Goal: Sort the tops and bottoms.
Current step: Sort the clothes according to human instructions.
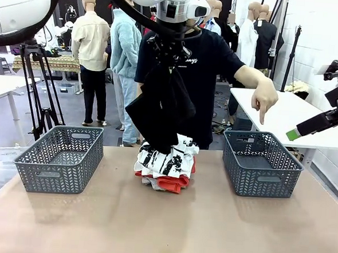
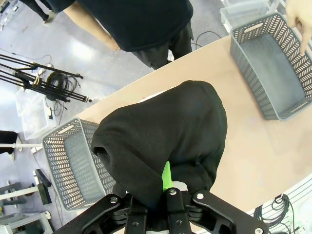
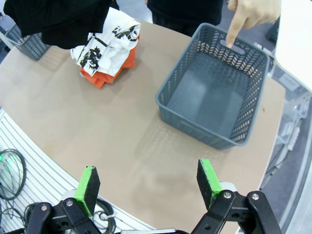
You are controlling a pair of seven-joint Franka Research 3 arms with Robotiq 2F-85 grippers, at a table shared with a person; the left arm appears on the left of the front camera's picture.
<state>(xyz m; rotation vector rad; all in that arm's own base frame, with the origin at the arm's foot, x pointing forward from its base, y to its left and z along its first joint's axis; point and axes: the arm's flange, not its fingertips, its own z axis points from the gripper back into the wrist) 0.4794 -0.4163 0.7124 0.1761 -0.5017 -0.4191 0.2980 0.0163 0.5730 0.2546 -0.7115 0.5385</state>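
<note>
Hanging from the left gripper [image 2: 165, 183], which was clamped on them just over the pile of tops [image 1: 165, 163] at mid-table, the black bottoms [image 1: 161, 111] were unsorted, both baskets [image 1: 57, 165] were empty, and the right gripper [image 3: 148, 184] was wide open, holding nothing.

Seen from your table's [image 1: 151, 228] centre, the tops [image 1: 165, 163] lie piled at 12 o'clock, between the left basket [image 1: 61, 160] at 10 and the right basket [image 1: 260, 163] at 2. The bottoms [image 1: 161, 109] hang from the left gripper [image 2: 166, 183] above that pile. The person's hand [image 1: 265, 98] points down over the right basket's far rim. The right gripper [image 3: 148, 180] hovers at 3, outside that basket.
</note>
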